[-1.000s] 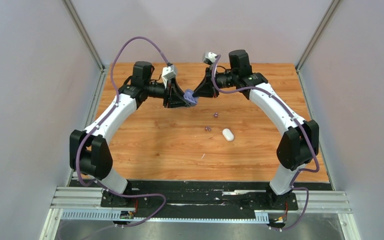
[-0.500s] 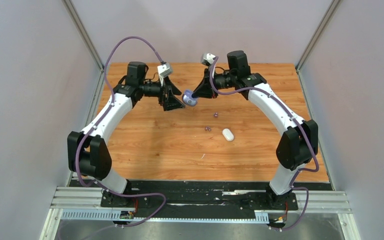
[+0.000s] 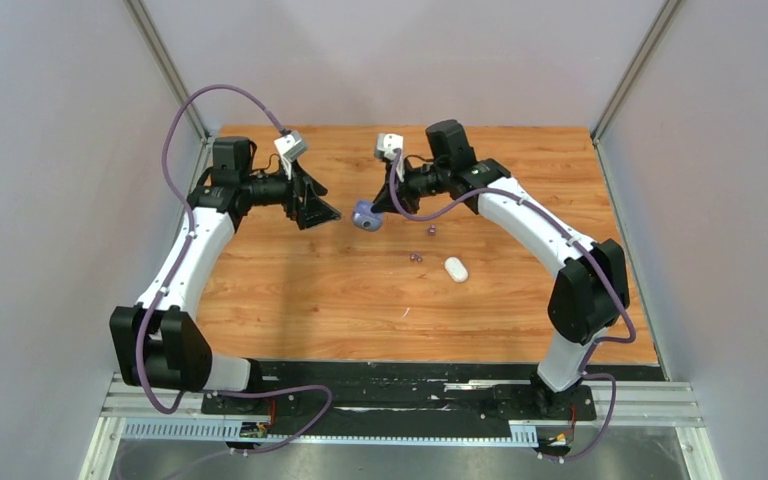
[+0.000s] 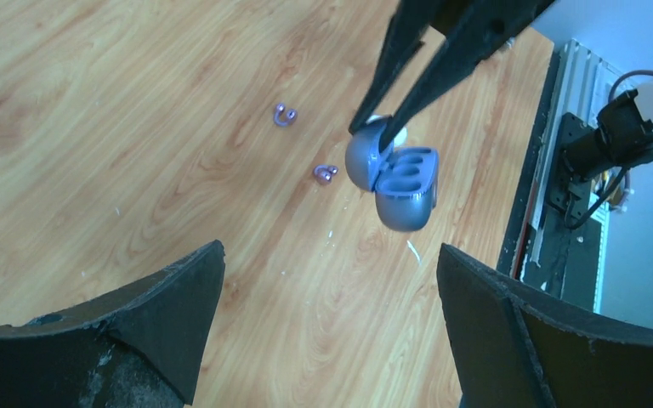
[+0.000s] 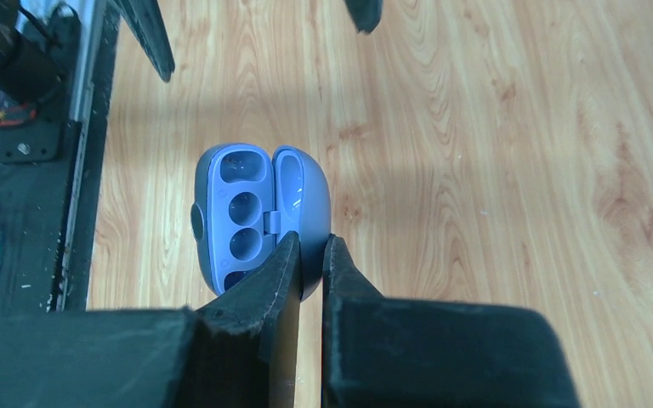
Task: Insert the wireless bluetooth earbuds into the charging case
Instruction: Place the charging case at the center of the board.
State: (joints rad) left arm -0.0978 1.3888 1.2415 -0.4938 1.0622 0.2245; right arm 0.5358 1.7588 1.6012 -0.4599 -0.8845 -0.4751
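Top external: right claw (image 3: 375,207) holds case (image 3: 364,219) aloft

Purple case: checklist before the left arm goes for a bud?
1. Lid of the purple case open: ok.
2. Grip: right gripper shut on the lid edge, case off the table: ok.
3. Visible sockets empty: ok.
4. Free arm: left gripper open, empty: ok.
5. Both purple earbuds lying free on the table: ok.
6. Where the white earbuds lie: cannot tell.
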